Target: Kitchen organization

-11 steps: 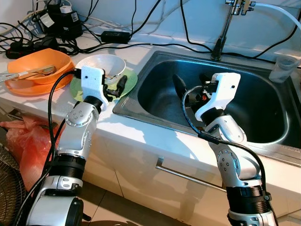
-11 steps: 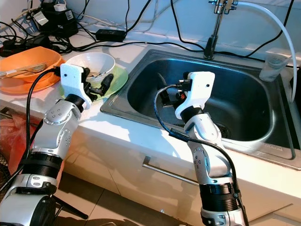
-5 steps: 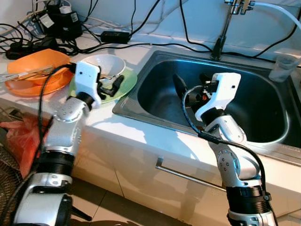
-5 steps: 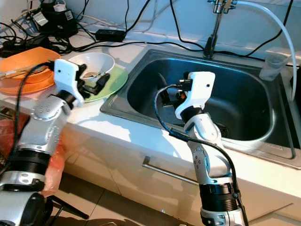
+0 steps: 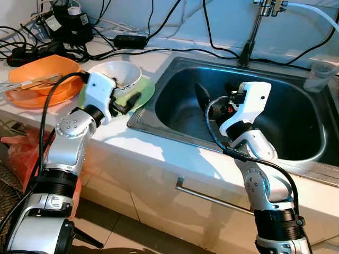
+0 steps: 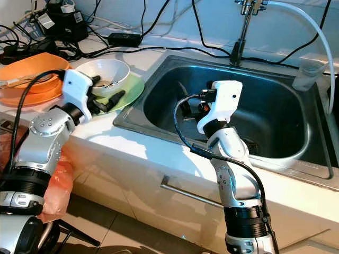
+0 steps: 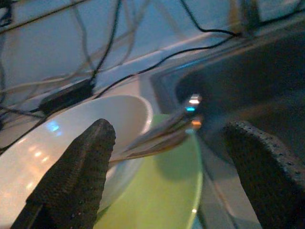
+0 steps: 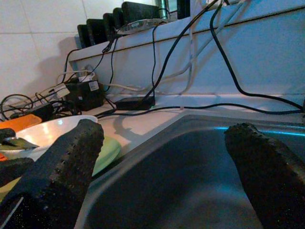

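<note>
Left eye view: a two-armed silver robot stands at a white kitchen counter [image 5: 159,153] with a stainless steel sink [image 5: 296,121] set into it. The left gripper [image 5: 127,94] reaches over the near edge of a round lime-green plate [image 5: 144,90] lying on the counter just left of the sink. A white ceramic bowl [image 5: 117,72] sits on that plate, with metal utensils [image 7: 162,136] resting inside it and leaning over its rim toward the sink. The left fingers [image 7: 78,167] are spread wide, one near the bowl's rim and the other over the plate's sink-side edge, holding nothing.

The right gripper [image 5: 212,98] hovers inside the sink basin, above its left half, pointing forward toward the wall. Its fingers [image 8: 62,162] are also wide apart and hold nothing.

Far left on the counter, an orange plastic bowl [image 5: 37,74] rests on an orange plate [image 5: 26,100], with utensils lying across it. Behind them, against the white wall, a tangle of black cables and power adapters [image 5: 63,26] spreads along the far edge of the counter. A chrome tap [image 5: 254,26] rises at the far side of the sink, a white hose [image 5: 312,11] curving from it to the right. A clear plastic cup [image 5: 320,76] stands at the sink's far right corner. A red-orange plastic bag [image 5: 26,159] hangs below the counter at left.
</note>
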Controlling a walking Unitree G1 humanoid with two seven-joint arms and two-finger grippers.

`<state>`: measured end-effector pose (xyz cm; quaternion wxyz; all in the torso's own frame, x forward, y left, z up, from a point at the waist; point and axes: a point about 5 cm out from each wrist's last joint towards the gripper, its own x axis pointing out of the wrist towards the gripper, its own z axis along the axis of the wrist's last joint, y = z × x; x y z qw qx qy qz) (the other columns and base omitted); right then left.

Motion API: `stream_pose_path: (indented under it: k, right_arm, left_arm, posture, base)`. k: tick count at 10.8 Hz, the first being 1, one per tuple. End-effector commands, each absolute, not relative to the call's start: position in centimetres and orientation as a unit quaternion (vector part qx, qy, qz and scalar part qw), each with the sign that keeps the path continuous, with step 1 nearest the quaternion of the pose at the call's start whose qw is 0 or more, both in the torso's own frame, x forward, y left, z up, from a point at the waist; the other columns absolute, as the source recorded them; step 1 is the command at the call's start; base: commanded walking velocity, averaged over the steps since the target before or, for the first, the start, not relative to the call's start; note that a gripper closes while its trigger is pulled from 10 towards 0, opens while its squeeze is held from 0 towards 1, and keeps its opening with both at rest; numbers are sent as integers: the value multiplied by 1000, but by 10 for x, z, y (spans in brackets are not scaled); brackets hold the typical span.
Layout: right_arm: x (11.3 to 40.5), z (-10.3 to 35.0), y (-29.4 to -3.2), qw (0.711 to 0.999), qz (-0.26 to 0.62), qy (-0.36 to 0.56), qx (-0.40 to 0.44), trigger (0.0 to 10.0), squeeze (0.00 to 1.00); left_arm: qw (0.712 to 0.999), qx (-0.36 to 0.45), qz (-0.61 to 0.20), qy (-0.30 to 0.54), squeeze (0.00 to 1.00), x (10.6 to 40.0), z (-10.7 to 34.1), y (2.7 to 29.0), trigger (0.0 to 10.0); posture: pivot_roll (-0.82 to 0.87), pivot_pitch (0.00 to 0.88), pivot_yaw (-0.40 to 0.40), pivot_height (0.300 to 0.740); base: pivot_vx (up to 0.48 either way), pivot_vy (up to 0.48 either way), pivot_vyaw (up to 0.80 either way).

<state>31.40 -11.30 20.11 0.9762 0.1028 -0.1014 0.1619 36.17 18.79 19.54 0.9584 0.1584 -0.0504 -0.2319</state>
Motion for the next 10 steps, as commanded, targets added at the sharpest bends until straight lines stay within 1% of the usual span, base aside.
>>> stream_pose_path:
  k: [1,2,3,4,5,6,7,8,9,10]
  right_arm:
    - [313,203,-113,976,161,-105,104,10000,0]
    - [313,203,-113,976,161,-105,104,10000,0]
    - [313,203,-113,976,161,-105,104,10000,0]
    - [314,203,-113,976,160,-105,105,10000,0]
    - [314,203,-113,976,161,-104,105,10000,0]
    - [314,203,-113,976,161,-104,105,10000,0]
    - [314,203,-113,976,161,-104,106,10000,0]
    - [314,203,-113,976,160,-104,106,10000,0]
    - [313,203,-113,976,160,-104,106,10000,0]
    - [313,203,-113,976,160,-104,106,10000,0]
  left_arm:
    - [955,171,-240,-42,0,361,192,190,10000]
    - [953,176,-243,-41,0,361,192,191,10000]
    - [952,183,-242,-41,0,361,193,195,9686]
    - [952,185,-240,-41,0,361,194,197,9804]
    - [951,201,-233,-38,0,361,193,204,6196]
    - [954,199,-221,-38,0,361,193,208,4314]
    - [956,203,-211,-38,0,363,193,212,4353]
    - [956,205,-206,-40,0,363,193,214,3647]
    - [956,208,-205,-40,0,364,193,215,4667]
    - [956,211,-201,-42,0,365,193,216,10000]
  posture:
    - [9,0,54,740]
    - [9,0,54,740]
    - [10,0,52,740]
    - [12,0,52,740]
    - [12,0,51,740]
    - [12,0,51,740]
    - [12,0,52,740]
    - [11,0,53,740]
    - [10,0,53,740]
    - [10,0,54,740]
  base:
    - [0,0,0]
    - [0,0,0]
    - [0,0,0]
    - [0,0,0]
    - [0,0,0]
    - [0,0,0]
    - [0,0,0]
    - [0,0,0]
    - [0,0,0]
    - [0,0,0]
